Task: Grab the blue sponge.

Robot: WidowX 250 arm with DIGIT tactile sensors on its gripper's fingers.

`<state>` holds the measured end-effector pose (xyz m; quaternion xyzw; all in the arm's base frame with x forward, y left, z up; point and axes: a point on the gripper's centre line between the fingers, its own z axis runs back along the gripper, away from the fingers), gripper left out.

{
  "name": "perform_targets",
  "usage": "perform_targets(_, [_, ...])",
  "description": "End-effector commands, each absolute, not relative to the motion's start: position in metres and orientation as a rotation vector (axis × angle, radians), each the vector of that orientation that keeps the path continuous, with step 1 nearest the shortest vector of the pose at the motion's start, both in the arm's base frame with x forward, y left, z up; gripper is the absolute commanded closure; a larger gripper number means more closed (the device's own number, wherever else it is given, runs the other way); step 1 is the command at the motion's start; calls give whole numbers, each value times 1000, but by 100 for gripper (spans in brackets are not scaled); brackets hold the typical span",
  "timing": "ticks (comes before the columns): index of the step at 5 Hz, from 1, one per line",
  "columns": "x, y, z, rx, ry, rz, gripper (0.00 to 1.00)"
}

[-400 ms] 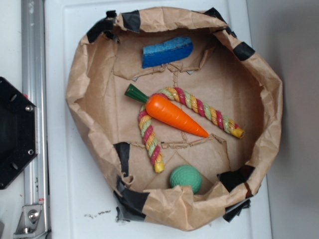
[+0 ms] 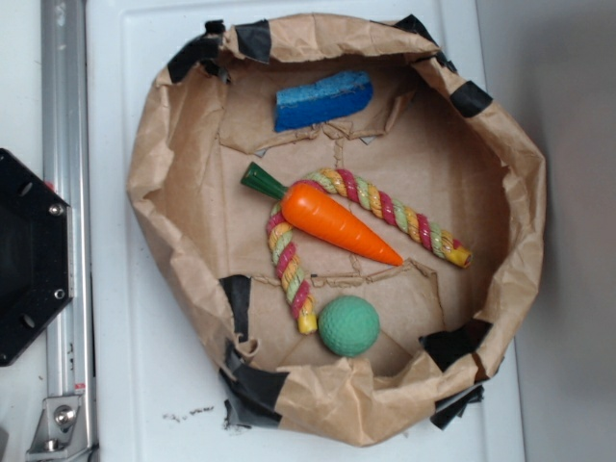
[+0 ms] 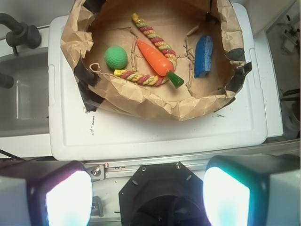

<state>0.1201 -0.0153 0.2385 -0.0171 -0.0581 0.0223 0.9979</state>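
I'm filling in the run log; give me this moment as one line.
gripper: open, far above bin | blue sponge: untouched, near paper bin wall | carrot: across rope | green ball: beside rope end

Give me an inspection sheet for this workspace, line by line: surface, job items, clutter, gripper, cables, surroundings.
Surface: white lid carrying a crumpled brown paper basin patched with black tape.
Job's things: blue sponge lies flat near the basin wall, apart from the other items, untouched.
Clutter: orange carrot lying across a striped rope toy; green ball beside one rope end, contact unclear.
Grippers: gripper open, fingers well apart, high above and outside the basin, holding nothing.
Cables: dark cables off the lid's edge in the wrist view.
Surroundings: black robot base, metal rail, grey sink beside the lid.
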Motion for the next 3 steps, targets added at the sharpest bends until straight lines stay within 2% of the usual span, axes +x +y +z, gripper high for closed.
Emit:
perform_targets(1, [208,53,162,-35,-211,432,0])
perform_targets(2, [234,56,138,-46,-181,539,0])
perform_targets(3, [246,49,115,21,-152,621,0])
